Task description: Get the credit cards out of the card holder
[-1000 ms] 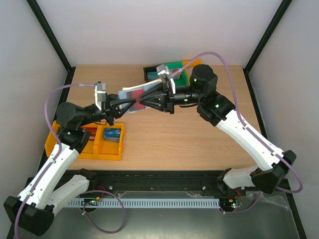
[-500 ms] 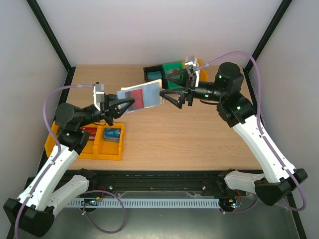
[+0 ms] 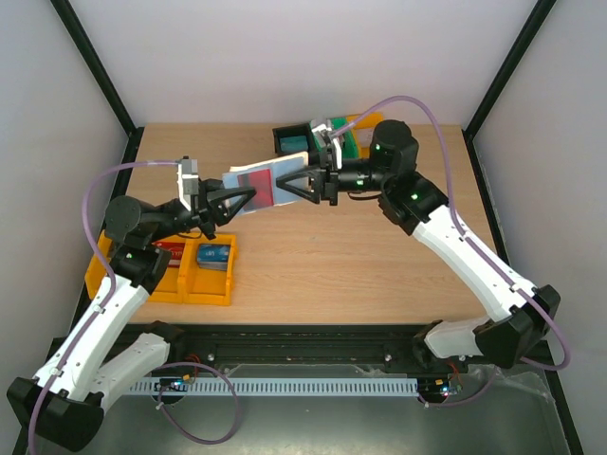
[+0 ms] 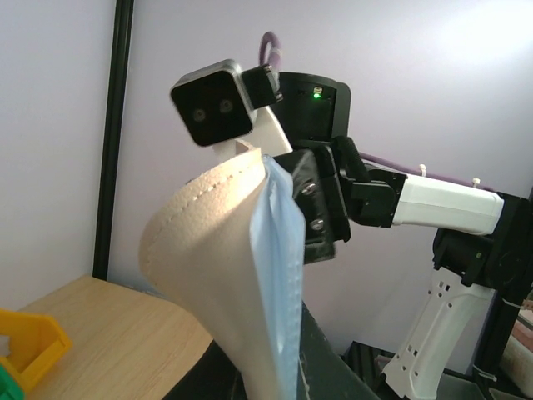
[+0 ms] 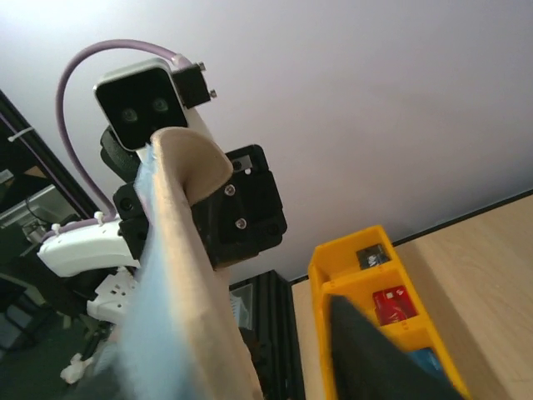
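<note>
The jaws of the left gripper point(image 3: 243, 198) are clenched on the lower fold of the card holder point(image 4: 208, 258) and hold it open in the air above the desk point(image 3: 360, 275), well clear of the wood. The jaws of the right gripper point(image 3: 295, 186) stand parted at the holder's free edge. In the right wrist view the one finger that shows sits apart from the cream leather, so nothing is pinched there.

A second ago the right gripper was pushed in over the open holder. Half a second ago it had drawn back toward the green bin point(image 3: 334, 142) with its jaws wide and no card visible between them. Now it has come back to the holder's edge with the jaws narrower than on the retreat. The left arm has not shifted through any of this.

The red card point(image 3: 256, 187) lies in the holder's open face, as it did half a second ago. So that first pull seems to have brought nothing out, and this looks like a fresh approach for another grip. No card has been taken out yet.

The risk is that the jaws close on the leather flap as well as the plastic, since the holder curls toward them.
</note>
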Controlling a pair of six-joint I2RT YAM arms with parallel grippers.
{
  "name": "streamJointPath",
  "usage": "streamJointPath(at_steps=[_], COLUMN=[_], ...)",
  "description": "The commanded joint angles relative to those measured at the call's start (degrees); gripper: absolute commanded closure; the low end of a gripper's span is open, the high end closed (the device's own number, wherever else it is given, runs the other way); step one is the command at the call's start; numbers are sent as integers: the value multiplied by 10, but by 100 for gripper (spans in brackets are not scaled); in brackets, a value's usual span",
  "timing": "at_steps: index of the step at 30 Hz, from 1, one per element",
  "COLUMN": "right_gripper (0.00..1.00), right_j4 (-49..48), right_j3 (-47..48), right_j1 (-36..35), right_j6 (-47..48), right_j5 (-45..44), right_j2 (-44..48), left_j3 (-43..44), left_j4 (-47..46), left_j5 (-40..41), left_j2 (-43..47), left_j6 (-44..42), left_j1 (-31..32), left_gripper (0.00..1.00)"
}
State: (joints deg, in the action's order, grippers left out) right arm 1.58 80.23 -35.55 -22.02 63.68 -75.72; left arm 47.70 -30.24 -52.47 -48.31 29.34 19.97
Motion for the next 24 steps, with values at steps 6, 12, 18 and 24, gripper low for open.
streamJointPath(at_steps=[6,12,18,24], right_gripper=[98,98,98,98], right_j4=[-34,-99,-109,-133], right_j3=[10,-4,-6,-3], right_j1=[4,38,39,38], right_j6=[0,-68,-81,-104], right_j5=[19,54,65,85], right_j2=[10,13,13,8], left_j3=[6,1,-10,2], left_j4=[-11,5,3,23], left_j5=[-4,4,22,47], left_j2=[8,23,30,20], left_j6=[-7,-6,-5,-16], left_j1=[-7,-27,-45,-45], left_gripper=[93,64,62,66])
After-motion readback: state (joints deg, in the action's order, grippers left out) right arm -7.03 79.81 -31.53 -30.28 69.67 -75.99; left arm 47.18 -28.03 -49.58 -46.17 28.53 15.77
